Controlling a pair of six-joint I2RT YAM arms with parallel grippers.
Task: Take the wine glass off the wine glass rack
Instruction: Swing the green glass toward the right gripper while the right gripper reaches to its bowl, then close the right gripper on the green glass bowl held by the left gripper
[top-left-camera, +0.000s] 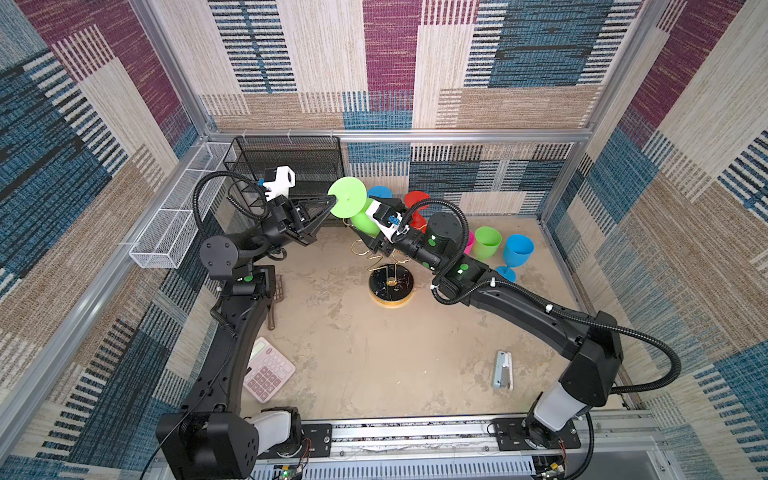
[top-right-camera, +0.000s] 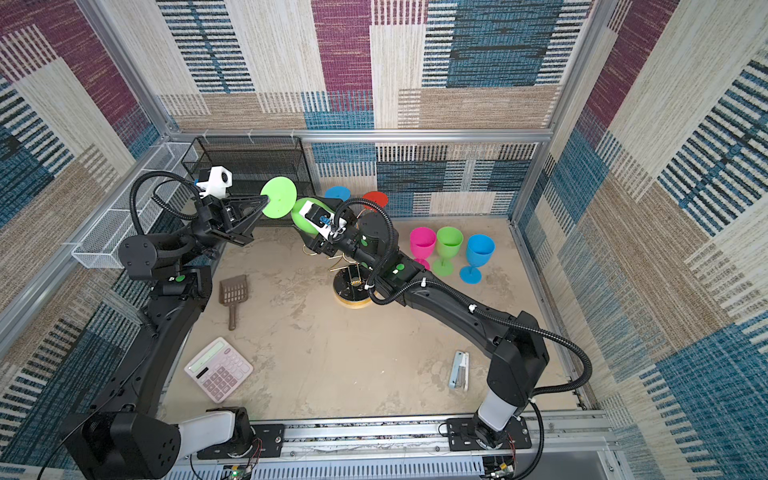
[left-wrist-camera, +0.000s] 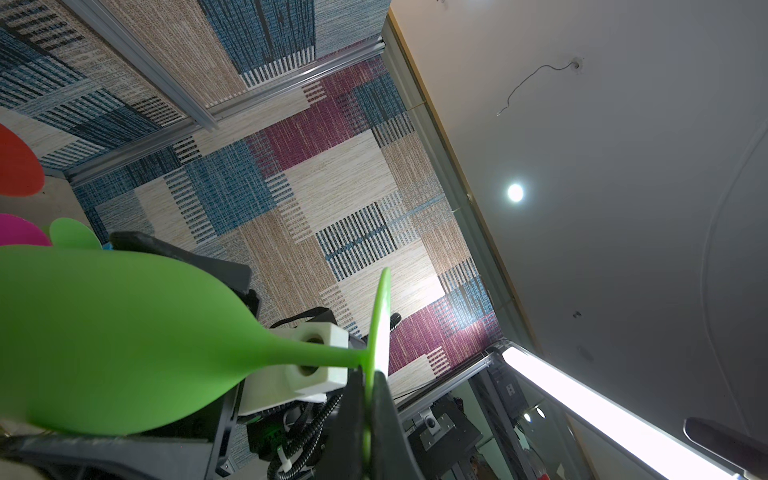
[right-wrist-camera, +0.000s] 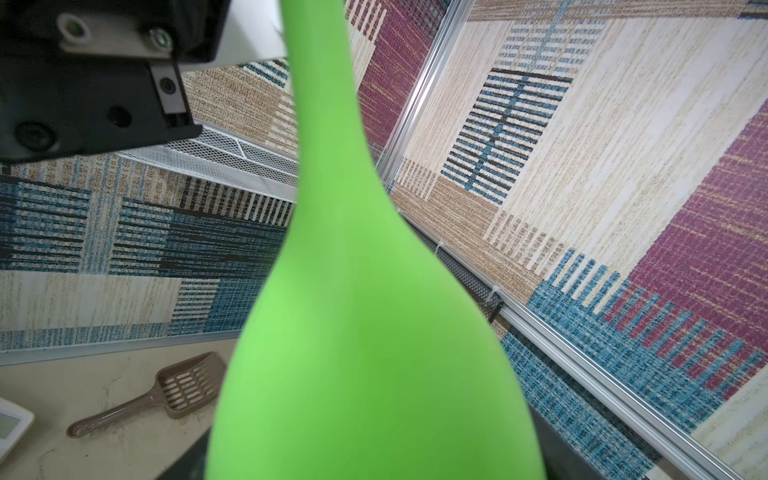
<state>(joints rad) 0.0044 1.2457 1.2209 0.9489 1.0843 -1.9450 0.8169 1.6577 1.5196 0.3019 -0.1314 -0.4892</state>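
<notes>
Most of the job looks done here: the green wine glass (top-left-camera: 347, 198) is already lifted clear of the wine glass rack (top-left-camera: 390, 302) and is held in the air above it, tipped sideways with its foot toward the left. No wire is seen round the stem in the left wrist view. The foot disc is pinched at its edge between the clenched fingers (left-wrist-camera: 353, 419) of the left gripper (top-left-camera: 332, 202). The bowl is straddled by the right gripper (top-left-camera: 364, 232), one finger each side, but it can't be told whether it's actually squeezed or just cradled. What's left is probably a handover or a set-down on the surface (top-left-camera: 374, 365), maybe by the three glasses (top-right-camera: 449, 245) already stood upright there. A red glass (top-left-camera: 417, 199) and a blue glass (top-left-camera: 379, 192) look to be left hanging on the rack
</notes>
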